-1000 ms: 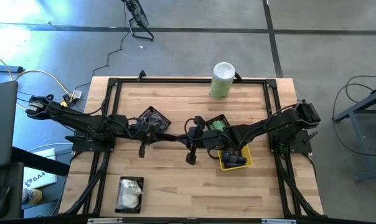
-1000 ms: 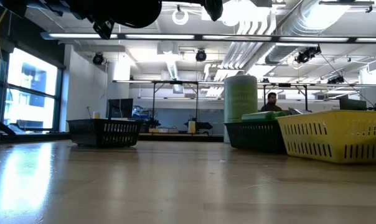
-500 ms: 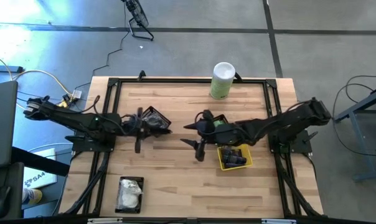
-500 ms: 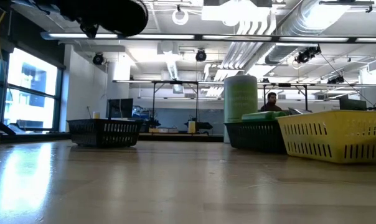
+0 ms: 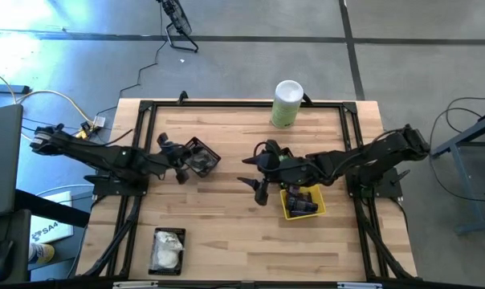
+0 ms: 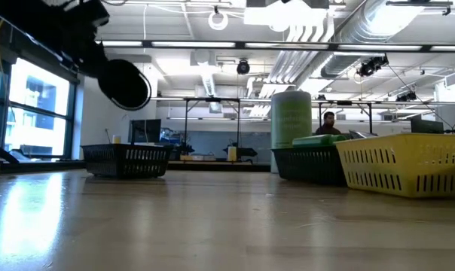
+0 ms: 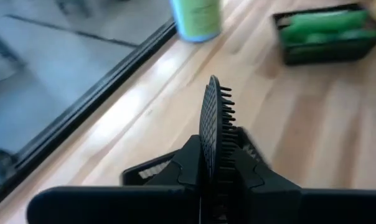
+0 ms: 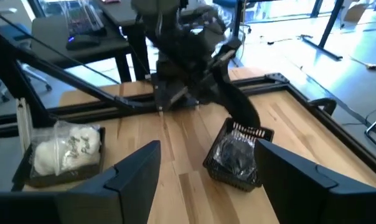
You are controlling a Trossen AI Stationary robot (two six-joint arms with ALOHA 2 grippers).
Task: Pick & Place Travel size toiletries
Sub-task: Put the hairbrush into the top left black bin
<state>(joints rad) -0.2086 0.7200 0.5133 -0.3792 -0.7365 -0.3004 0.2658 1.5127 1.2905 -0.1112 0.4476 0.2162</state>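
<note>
My left gripper [image 5: 179, 166] is shut on a flat black round disc [image 7: 213, 118] with short bristles on one face; the low view shows the disc [image 6: 126, 83] in the air. It hangs at the left side of a black basket [image 5: 199, 156] that holds dark items. My right gripper [image 8: 206, 186] stands open over the table's middle [image 5: 257, 186], with nothing between its fingers. Green bottles lie in a second black basket [image 5: 284, 160]. Dark tubes lie in the yellow basket [image 5: 303, 203], and white packets in a third black basket [image 5: 168, 250]. My left gripper pinches the disc's two flat faces between its two fingers, at the part of the disc nearest the wrist [image 7: 211, 163]. The disc stands on edge and sticks out past the fingertips, its bristled face to one side. It is lifted clear, above the black basket [image 7: 152, 172].
A tall white-and-green canister [image 5: 287, 103] stands at the table's far edge. A black frame [image 5: 226, 104] runs around the tabletop. Bare wood lies between the baskets and along the near edge. A person [image 6: 329, 123] shows far off in the room behind.
The two grippers stood close together at the table's middle. My right gripper has opened and shifted a little toward the right. My left gripper has drawn back toward the table's left and come down with the black disc, and now stands at the left black basket.
</note>
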